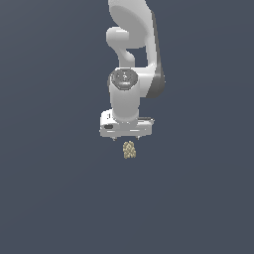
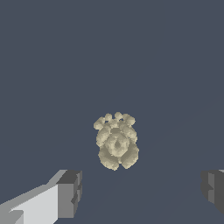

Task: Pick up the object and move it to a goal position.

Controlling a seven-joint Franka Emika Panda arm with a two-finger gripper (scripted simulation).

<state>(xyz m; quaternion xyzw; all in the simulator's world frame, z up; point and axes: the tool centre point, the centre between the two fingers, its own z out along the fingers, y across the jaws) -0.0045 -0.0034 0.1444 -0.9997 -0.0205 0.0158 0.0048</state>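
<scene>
Directly below open gripper (image 1: 126, 139), clump (image 1: 129, 150), untouched

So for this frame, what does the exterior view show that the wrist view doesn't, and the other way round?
Only the exterior view shows the white arm reaching down, with the gripper just above the tan-yellow clump. Only the wrist view shows the clump's knobbly surface close up, and the two dark fingertips spread wide apart, with empty space between them; nothing is gripped. Both views share the clump lying on the plain dark blue-grey surface, apart from the fingers.
</scene>
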